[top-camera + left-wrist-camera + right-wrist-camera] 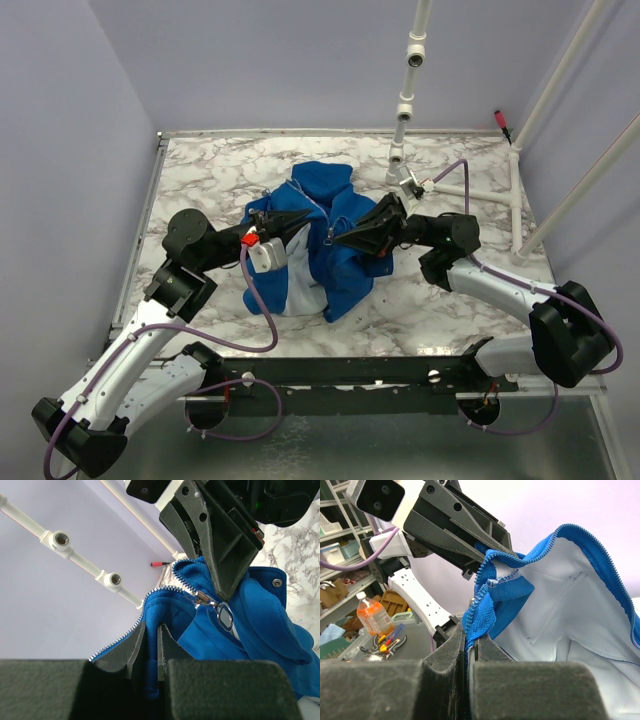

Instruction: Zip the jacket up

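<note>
Left wrist view: the left fingers (131, 647) are nearly shut and pinch one zipper edge of the jacket (260, 605). The right fingers (451, 647) are shut on the other edge, near the slider (202, 599). Held so, the front stands up at the middle of the bench (200, 180), probably to make the zipper taut

From above, the zipper (202, 599) could be made out, the left gripper (303, 216) and right gripper (338, 238) covering the jacket (345, 275)'s middle. The right wrist view cut the jacket off at its right edge.
</note>
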`<act>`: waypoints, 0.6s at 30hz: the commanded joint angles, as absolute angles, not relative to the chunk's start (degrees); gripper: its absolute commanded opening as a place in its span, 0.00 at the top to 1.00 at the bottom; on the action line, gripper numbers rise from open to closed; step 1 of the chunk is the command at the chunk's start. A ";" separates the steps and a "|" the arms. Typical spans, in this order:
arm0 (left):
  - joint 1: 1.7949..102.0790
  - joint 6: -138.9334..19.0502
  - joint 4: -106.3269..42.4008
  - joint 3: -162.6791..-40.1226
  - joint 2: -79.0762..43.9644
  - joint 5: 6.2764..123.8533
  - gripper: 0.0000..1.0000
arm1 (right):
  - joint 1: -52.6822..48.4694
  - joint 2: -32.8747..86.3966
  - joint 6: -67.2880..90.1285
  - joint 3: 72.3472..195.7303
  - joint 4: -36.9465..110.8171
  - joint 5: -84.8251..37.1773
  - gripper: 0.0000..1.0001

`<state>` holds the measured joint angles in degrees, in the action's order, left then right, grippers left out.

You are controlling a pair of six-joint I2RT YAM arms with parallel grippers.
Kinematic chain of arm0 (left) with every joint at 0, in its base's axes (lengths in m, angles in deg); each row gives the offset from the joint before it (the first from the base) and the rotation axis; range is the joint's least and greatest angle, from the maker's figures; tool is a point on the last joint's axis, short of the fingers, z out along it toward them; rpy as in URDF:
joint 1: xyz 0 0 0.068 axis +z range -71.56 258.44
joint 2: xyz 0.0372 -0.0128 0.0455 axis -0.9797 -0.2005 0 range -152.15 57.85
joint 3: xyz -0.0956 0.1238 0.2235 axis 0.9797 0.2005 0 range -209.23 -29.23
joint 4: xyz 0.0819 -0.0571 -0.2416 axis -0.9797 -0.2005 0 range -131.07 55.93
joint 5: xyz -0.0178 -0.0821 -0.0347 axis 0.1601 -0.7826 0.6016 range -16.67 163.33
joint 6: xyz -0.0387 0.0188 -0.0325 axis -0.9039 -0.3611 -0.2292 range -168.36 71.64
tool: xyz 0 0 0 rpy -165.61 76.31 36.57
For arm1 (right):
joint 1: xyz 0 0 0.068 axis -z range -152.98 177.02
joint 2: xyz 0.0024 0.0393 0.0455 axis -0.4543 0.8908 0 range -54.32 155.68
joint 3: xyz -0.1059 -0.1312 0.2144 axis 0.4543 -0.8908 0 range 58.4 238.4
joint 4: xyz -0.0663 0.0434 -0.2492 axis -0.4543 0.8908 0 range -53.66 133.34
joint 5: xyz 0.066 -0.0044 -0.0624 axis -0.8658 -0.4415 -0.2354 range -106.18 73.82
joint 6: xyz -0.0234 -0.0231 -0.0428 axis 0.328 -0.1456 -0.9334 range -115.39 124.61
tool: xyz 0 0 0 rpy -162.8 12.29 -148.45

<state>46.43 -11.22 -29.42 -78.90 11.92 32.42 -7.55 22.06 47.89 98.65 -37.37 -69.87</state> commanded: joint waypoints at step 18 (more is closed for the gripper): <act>46.18 -9.86 -26.77 -78.47 11.88 31.09 1.00 | -8.22 22.48 49.25 101.32 -40.49 -69.25 0.99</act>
